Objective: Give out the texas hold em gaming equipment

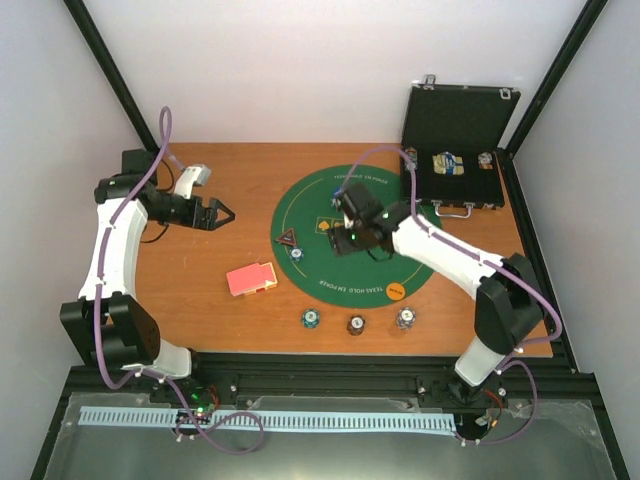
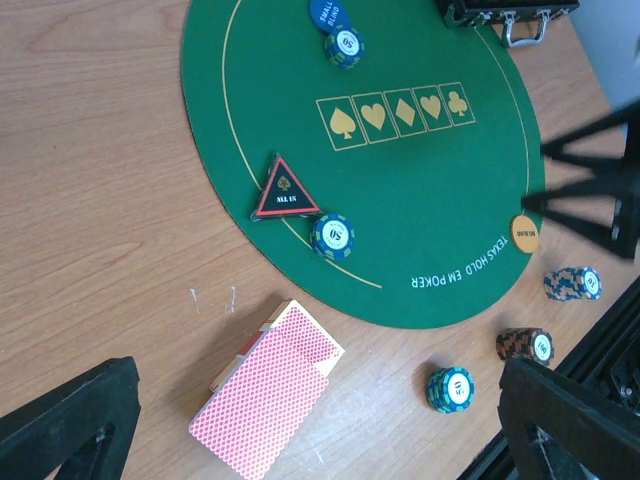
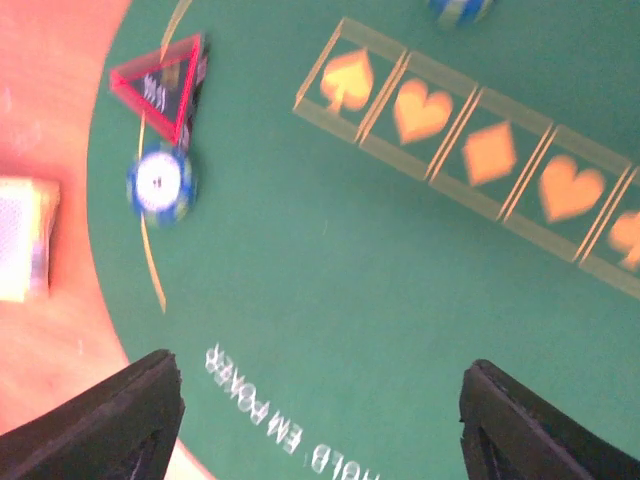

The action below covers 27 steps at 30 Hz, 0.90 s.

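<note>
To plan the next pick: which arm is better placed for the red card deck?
Probably left. The left tool, open, is near the deck; the right tool hangs over the green mat, farther away.

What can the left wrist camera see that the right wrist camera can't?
Only the left wrist view: the orange disc, the blue disc, three chip stacks on the bare wood, and a corner of the black case.
Only the right wrist view: a close look at the right tool, open with nothing in it.
Both: the green mat, the triangle, the chip beside it, the red-backed cards and the suit boxes.
</note>
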{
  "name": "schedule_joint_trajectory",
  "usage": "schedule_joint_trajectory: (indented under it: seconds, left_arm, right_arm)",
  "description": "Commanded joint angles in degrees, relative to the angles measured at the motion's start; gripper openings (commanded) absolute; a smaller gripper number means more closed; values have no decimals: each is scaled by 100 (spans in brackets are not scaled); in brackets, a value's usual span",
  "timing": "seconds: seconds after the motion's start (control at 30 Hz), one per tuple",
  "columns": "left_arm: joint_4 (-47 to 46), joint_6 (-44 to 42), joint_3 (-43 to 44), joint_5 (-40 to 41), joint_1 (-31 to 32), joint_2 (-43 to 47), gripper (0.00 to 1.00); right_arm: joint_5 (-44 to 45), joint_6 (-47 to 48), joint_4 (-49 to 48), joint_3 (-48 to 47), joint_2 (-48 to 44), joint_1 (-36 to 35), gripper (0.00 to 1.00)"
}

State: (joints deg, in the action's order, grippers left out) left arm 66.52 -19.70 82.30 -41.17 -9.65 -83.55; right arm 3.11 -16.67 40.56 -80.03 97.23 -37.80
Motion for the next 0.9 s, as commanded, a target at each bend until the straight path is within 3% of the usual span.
schedule_joint_trajectory:
  seconds: [0.0,0.2,0.43,0.87]
  left_arm:
    - [50,-63,-78,0,-23,201,100]
    - [88,-47,-74,15,-23,264,100]
    - [93,-10,-94,33,-25,299,100]
    - [167,-21,31,61,-26,348,100]
  right_arm:
    - [197,-685,-110,1175,-641,-471,76]
    - [-10,-1036,-346,1868,-1157,-1347,76]
    - [-199,-1098,-519,1695,-598,-2240,76]
    - [-425,-937,-672,1370,348,-2487,76]
